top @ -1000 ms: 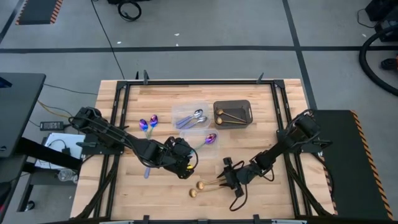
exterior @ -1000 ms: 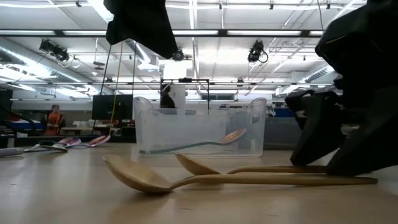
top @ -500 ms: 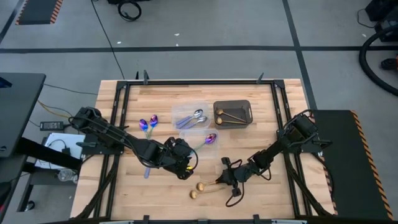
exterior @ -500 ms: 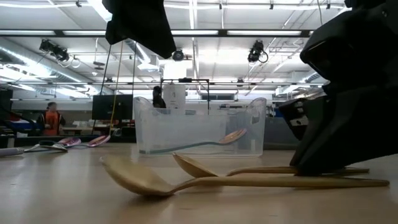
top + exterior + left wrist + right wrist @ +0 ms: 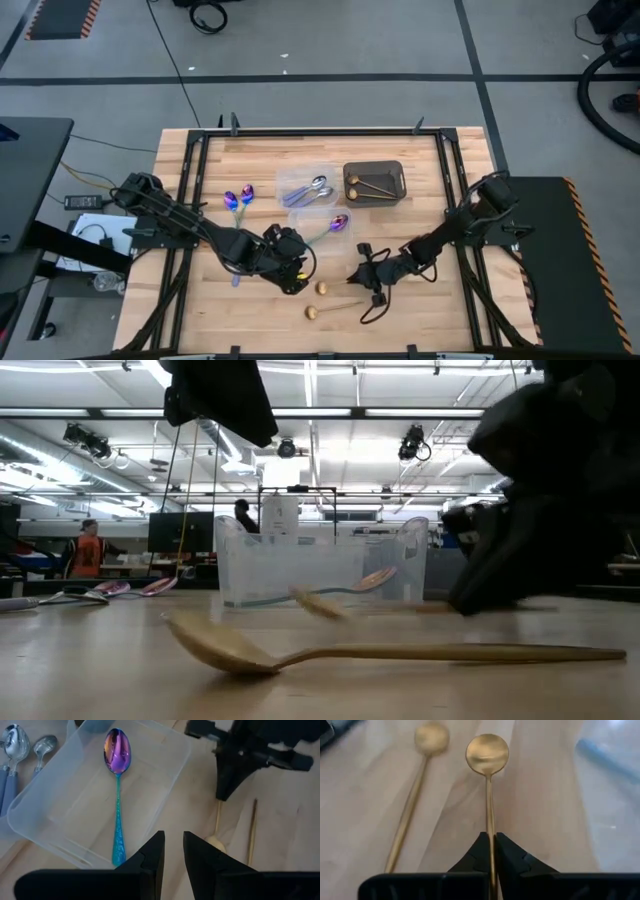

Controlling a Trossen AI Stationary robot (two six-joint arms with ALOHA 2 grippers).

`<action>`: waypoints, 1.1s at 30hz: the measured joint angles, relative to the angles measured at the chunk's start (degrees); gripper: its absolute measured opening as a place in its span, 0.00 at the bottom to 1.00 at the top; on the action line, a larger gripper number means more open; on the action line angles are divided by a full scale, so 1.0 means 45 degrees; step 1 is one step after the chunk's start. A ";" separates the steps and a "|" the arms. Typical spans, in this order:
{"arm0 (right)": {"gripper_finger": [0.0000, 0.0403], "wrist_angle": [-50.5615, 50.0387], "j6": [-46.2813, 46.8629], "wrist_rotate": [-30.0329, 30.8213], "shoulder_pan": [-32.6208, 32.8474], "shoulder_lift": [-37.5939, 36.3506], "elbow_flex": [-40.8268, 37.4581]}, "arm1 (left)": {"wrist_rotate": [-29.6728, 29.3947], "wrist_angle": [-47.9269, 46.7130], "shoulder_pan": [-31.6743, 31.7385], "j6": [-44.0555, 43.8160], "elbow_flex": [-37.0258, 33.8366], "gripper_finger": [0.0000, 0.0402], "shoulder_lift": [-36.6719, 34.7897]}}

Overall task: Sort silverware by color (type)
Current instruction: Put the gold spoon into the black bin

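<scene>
A: Where does the right tool (image 5: 490, 842) stand?

B: Low over the front of the wooden surface (image 5: 420, 310), its fingers pinched together on the thin handle of a gold spoon (image 5: 488, 770). The bowl points away from the wrist; in the low view that spoon looks raised off the wood. A second gold spoon (image 5: 333, 309) lies flat just beside it, apart from the tool.

A: And the left tool (image 5: 171, 855)?

B: It hangs near the middle of the surface, fingers parted by a narrow gap, holding nothing. Below it sits a clear tub (image 5: 165, 785) with one purple spoon with a teal handle (image 5: 117, 795) inside.

A: The rest of the silverware?

B: Two silver spoons with pale blue handles (image 5: 309, 190) lie in another clear tub, gold pieces (image 5: 370, 187) rest in the dark tub (image 5: 400, 170), and two more purple spoons (image 5: 238, 200) lie on bare wood to the left.

A: How will the gold spoon handle?

B: I judge it light, stiff and slick. Polished metal and a slim stem could let it swivel between the pads, and the bowl end, being heavier, would tend to droop. A grip nearer the middle of the handle would balance better than one at the tip. It won't break if dropped, but it could bounce or slide.
</scene>
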 joint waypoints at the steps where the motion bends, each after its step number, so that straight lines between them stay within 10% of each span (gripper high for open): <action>1: 0.05 -0.0029 -0.0093 0.0000 -0.0031 -0.0214 0.0007 | -0.0001 0.0000 -0.0017 0.0000 0.0000 0.19 0.0000; 33: 0.05 -0.7563 -0.2605 0.1708 -0.3464 -0.8320 0.0051 | -0.0034 -0.0098 0.0032 0.0703 -0.0001 0.19 0.0000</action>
